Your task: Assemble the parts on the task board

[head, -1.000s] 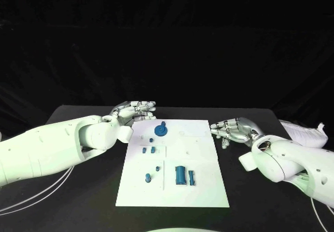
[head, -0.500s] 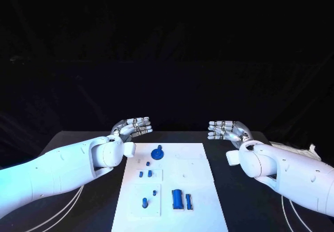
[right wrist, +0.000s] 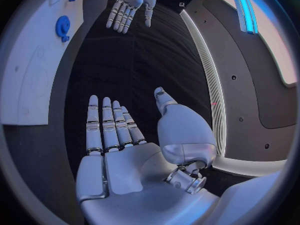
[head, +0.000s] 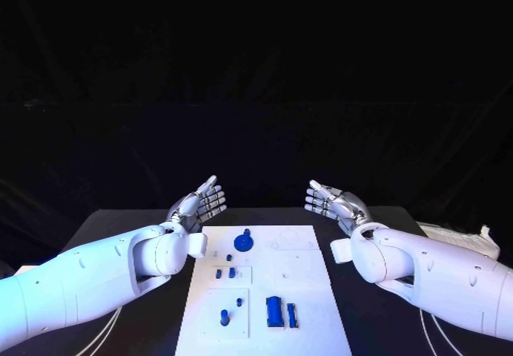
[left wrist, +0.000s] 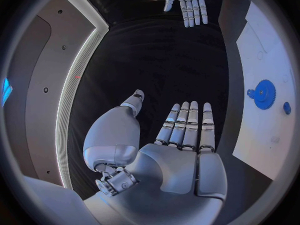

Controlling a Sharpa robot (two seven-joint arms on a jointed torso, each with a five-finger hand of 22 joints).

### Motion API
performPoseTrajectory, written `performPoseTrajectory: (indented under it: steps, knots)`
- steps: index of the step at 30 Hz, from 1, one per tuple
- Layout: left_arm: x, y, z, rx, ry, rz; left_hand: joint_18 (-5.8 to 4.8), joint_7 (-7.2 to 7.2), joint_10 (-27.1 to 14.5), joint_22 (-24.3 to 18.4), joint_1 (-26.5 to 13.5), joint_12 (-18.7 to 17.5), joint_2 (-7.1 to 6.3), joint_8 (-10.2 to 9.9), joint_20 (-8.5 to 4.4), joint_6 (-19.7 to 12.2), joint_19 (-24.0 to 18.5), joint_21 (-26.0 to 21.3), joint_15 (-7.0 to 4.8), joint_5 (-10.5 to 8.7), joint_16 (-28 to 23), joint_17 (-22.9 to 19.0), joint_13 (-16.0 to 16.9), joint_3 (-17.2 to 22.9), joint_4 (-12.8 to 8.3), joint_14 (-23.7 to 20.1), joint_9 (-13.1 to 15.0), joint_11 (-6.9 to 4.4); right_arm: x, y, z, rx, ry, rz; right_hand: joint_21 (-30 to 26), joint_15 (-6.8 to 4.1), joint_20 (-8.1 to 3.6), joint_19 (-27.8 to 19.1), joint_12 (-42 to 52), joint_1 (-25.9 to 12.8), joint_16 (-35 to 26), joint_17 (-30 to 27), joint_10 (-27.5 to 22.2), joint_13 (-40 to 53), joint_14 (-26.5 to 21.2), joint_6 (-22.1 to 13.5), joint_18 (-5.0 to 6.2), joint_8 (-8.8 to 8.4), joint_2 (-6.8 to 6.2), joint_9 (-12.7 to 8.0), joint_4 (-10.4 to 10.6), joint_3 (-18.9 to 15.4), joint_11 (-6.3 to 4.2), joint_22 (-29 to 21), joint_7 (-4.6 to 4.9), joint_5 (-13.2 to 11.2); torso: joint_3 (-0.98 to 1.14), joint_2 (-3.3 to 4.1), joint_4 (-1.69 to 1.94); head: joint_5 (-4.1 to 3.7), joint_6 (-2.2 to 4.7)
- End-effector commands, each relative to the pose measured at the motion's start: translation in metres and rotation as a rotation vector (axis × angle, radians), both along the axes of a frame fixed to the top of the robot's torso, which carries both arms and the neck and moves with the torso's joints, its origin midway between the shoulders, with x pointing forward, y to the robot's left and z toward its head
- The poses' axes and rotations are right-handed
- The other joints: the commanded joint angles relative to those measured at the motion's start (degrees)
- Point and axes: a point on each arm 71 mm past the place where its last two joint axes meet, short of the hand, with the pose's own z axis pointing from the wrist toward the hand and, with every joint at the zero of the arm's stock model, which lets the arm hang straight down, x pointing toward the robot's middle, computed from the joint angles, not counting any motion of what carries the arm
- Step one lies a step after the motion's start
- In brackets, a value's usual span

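Note:
The white task board (head: 305, 293) lies in the middle of the black table. A blue gear (head: 244, 241) stands near its far end, also seen as the gear (left wrist: 264, 94) and the gear (right wrist: 62, 27) in the wrist views. Small blue pegs (head: 224, 273) sit mid-board, and two longer blue pieces (head: 276, 311) lie near the front. My left hand (head: 200, 203) is raised above the board's far left corner, fingers straight and apart, holding nothing. My right hand (head: 333, 202) is raised above the far right corner, flat and empty too. Each hand, left (left wrist: 181, 150) and right (right wrist: 122, 150), faces the other.
A crumpled white sheet (head: 462, 239) lies at the table's right edge. Both white forearms flank the board on either side. Bare black table (head: 128, 222) runs left of the board.
Both hands have uncurled from loosely bent fingers to flat, straight fingers and lifted a little. The camera view shifted; the parts on the board stayed where they were.

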Motion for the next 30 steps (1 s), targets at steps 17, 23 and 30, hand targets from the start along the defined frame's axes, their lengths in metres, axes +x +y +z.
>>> performPoseTrajectory:
  steps: [17, 23, 30]
  knots:
    - [-0.044, -0.033, 0.018, 0.235, -0.18, 0.129, -7.13, -5.93, -23.56, -7.81, -29.41, -0.63, 1.67, -0.6, -7.83, -22.12, -18.58, -0.66, -1.82, -0.59, -6.75, -0.82, -0.38, -8.66, -0.42, -21.51, -0.4, -3.37, -0.04, 0.015, 0.014, 0.03, -0.046, -0.174, -6.39, -0.47, -5.85, -23.08, -0.6, -30.53, -0.79, -8.37, -23.91, -0.96, -25.11, -21.24, -7.03, -0.61, 0.28, -2.48, -0.32, -8.37, -2.01, -6.34, -5.59, -4.5, 0.84, -0.61, 2.15, -1.28, 0.35]
    - [-0.044, -0.033, 0.018, 0.235, -0.18, 0.129, -7.13, -5.93, -26.4, -11.98, -32.96, -0.63, 1.67, -0.6, -7.83, -24.81, -20.86, -0.66, -1.82, -0.59, -6.75, -0.82, -0.38, -13.27, -0.42, -24.08, -0.4, -3.37, -0.04, 0.015, 0.014, 0.03, -0.046, -0.174, -6.39, -0.47, -5.85, -25.88, -0.6, -34.19, -0.79, -8.37, -26.75, -0.96, -28.14, -23.8, -7.03, -0.61, 0.28, -2.48, -0.32, -8.37, -2.01, -6.34, -5.59, -4.5, 0.84, -0.61, 2.15, -1.28, 0.35]
    - [-0.044, -0.033, 0.018, 0.235, -0.18, 0.129, -7.13, -5.93, -28.79, -11.98, -35.95, -0.63, 1.67, -0.6, -7.83, -27.08, -22.7, -0.66, -1.82, -0.59, -6.75, -0.82, -0.38, -13.27, -0.42, -26.3, -0.4, -3.37, -0.04, 0.015, 0.014, 0.03, -0.046, -0.174, -6.39, -0.47, -5.85, -28.23, -0.6, -37.27, -0.79, -8.37, -29.2, -0.96, -30.71, -25.97, -7.03, -0.61, 0.28, -2.48, -0.32, -8.37, -2.01, -6.34, -5.59, -4.5, 0.84, -0.61, 2.15, -1.28, 0.35]
